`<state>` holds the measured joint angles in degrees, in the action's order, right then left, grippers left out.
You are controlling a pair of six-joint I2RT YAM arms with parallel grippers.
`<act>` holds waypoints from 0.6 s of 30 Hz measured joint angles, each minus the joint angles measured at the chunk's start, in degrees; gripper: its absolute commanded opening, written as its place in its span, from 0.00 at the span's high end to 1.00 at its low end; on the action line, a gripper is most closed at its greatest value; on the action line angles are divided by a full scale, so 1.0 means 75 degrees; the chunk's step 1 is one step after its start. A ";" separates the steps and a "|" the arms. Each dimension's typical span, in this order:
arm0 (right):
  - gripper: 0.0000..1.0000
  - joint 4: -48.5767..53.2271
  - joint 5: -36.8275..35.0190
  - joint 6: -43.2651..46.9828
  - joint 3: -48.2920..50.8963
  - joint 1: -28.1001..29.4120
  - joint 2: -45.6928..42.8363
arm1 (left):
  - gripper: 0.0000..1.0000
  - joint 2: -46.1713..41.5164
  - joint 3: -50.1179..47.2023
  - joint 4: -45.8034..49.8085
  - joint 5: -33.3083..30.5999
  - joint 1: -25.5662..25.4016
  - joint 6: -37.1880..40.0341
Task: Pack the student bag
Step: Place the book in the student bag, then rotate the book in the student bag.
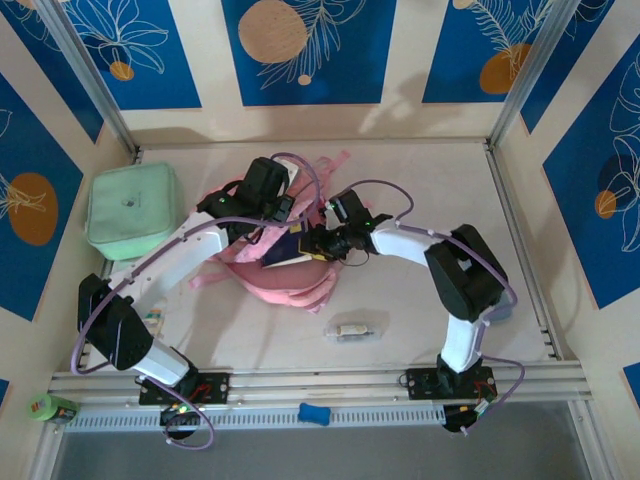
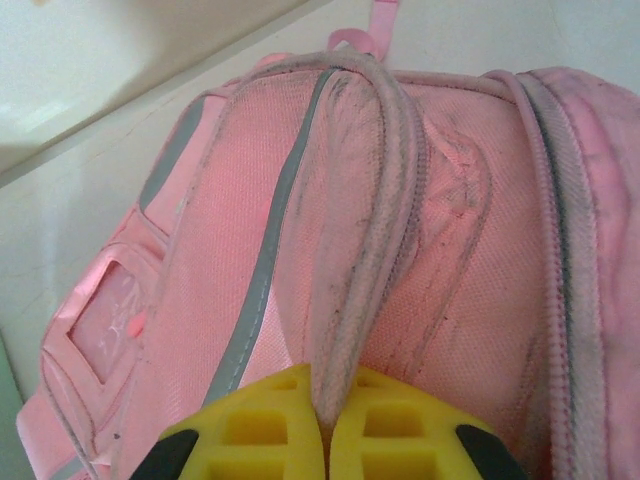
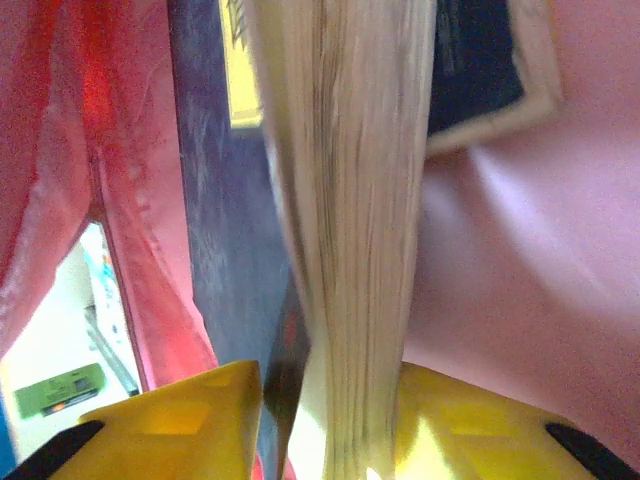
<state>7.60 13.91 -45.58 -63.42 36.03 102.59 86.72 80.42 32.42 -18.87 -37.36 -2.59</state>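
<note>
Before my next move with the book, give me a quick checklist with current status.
1. Left gripper pinching a fold of the bag: ok.
2. Book sits between the fingers of the right gripper: ok.
3. Grip on book firm: cannot tell.
4. Book within the bag's opening, pink fabric either side: ok.
5. Book fully inside: cannot tell.
6. Green case and small packet packed: not ok, both lie on the table.

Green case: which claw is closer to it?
Left. The left claw pinches the bag just right of the green case. The right claw is farther away, on the bag's other side, around a book.
</note>
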 measured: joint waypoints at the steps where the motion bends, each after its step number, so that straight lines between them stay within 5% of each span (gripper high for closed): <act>1: 0.65 0.0154 -0.0280 0.0041 0.0061 0.0134 -0.0224 | 1.00 -0.0006 0.0000 0.0003 0.0047 0.0003 -0.0026; 9: 0.95 0.0481 -0.1926 -0.0254 0.0326 0.1716 -0.0714 | 1.00 -0.0085 0.0000 0.0064 0.0291 0.0017 -0.0219; 18: 1.00 -0.0090 -0.3209 -0.0315 0.0227 0.1373 0.0111 | 1.00 -0.0099 0.0000 0.0169 0.0358 0.0017 -0.0277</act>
<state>6.92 -10.15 -47.94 -61.71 46.33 103.42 85.97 80.42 33.69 -16.19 -37.23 -4.67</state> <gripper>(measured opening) 0.053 0.065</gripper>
